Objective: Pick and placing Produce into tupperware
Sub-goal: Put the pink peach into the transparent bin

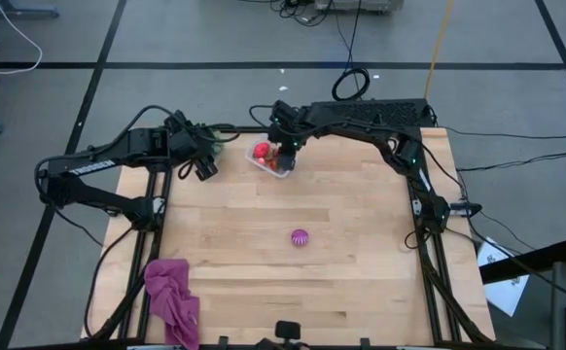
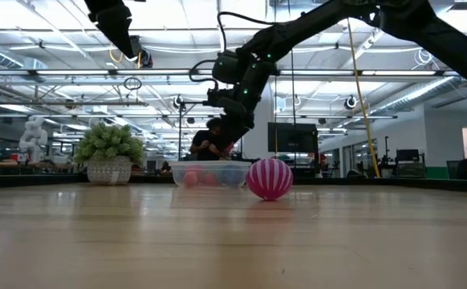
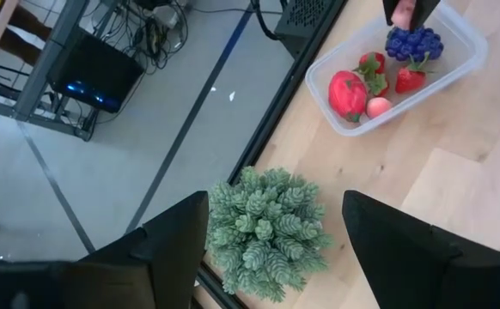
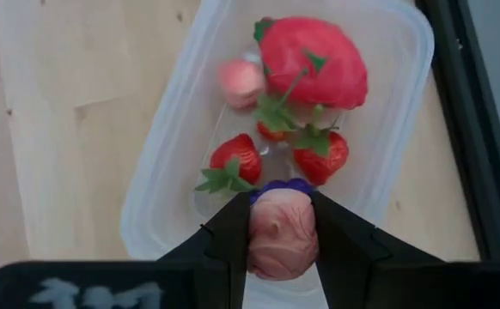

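The clear tupperware tub (image 1: 268, 160) stands near the table's far edge. It holds a large red piece (image 4: 314, 64), a small pink one (image 4: 240, 77), strawberries (image 4: 234, 159) and a blue-purple bunch (image 3: 413, 41). My right gripper (image 4: 281, 204) hovers over the tub, shut on a pinkish-brown lumpy piece of produce. A magenta-striped ball (image 1: 300, 237) rests on the bare table, mid-table. My left gripper (image 3: 276, 202) is open above the green plant (image 3: 267, 227), left of the tub, touching nothing. My right gripper pinches the pinkish-brown piece (image 4: 283, 236) between its two fingers, one on each side. The fingers (image 2: 232, 128) come from above, pointing down. The piece is lifted clear, above the tub's near end and over the blue-purple bunch.
The green plant in its pale pot (image 2: 109, 156) stands just left of the tub, at the table's far-left edge. A magenta cloth (image 1: 171, 297) lies crumpled at the near-left corner. Bare wood (image 1: 361, 272) fills the middle and right. People show in the room behind.
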Tool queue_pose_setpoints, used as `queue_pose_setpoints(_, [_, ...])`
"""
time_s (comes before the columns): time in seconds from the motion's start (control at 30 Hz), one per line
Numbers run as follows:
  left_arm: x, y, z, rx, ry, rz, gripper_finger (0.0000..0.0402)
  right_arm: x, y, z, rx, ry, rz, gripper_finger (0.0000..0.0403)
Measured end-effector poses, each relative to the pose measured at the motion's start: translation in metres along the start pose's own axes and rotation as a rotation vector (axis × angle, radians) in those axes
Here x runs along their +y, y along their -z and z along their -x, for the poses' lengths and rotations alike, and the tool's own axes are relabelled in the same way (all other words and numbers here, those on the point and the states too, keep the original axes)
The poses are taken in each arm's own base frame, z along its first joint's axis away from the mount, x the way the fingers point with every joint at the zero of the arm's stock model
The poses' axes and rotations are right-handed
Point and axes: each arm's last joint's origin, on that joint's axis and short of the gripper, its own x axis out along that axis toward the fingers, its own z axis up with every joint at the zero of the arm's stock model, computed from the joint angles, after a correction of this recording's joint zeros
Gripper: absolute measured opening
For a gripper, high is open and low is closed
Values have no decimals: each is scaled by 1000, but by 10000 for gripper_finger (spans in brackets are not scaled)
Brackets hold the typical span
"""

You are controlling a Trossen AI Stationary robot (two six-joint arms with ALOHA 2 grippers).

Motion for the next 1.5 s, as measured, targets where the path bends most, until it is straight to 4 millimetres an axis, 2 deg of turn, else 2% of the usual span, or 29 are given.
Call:
queue_pose_setpoints(0.53, [0,0,0,0,2,3,273,5,-12,-4,-115,-32,22,98])
queue_pose_setpoints(1.07, [0,0,0,0,3,4,274,5,4,-25,-91,-37,17,98])
queue_pose_setpoints(1.5, [0,0,0,0,3,15,273,-1,4,-25,-103,-28,6,99])
